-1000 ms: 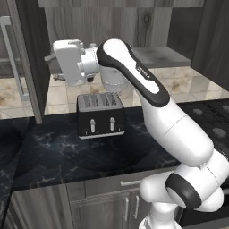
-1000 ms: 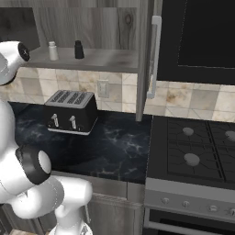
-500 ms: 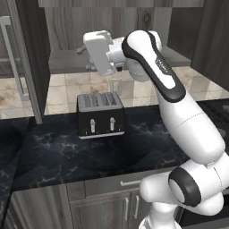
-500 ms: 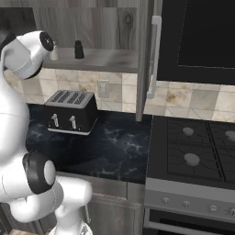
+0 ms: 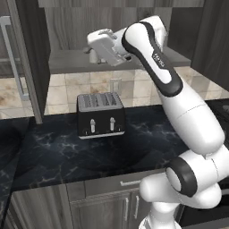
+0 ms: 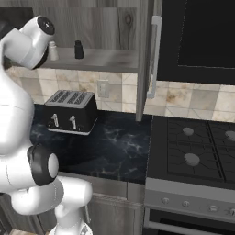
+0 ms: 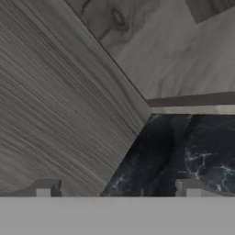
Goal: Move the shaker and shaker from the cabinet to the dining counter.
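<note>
**Shakers on open cabinet shelf, arm raised before it**

Shakers: the white shaker (image 6: 53, 50) and the black shaker (image 6: 79, 49) stand upright on the grey shelf (image 6: 105, 59) of the cabinet (image 6: 92, 20), near each other but not touching, white to the left of black in the right base view. Both sit toward the shelf's left end, with bare shelf to their right.

Gripper: the gripper (image 7: 117, 189) is raised to shelf height; in the hand view its two finger tips stand wide apart with nothing between them. That view looks onto wood-grain panel and, beyond it, black marble. In the left base view the white hand (image 5: 109, 47) hangs just in front of the shelf edge, covering the spot where the shakers stand.

Cabinet door: the right door (image 6: 146, 59) stands open, edge-on, with its silver bar handle (image 6: 154, 57). The left door (image 5: 27, 58) also stands open.

Worktop: black marble worktop (image 6: 119, 147), backed by beige tiles (image 6: 193, 98).

Toaster: a black four-slot toaster (image 6: 71, 111) sits on the worktop directly below the shelf, under the shakers.

Stove: a gas hob (image 6: 197, 147) adjoins the worktop on the right, with a dark panel (image 6: 202, 36) above it.
</note>
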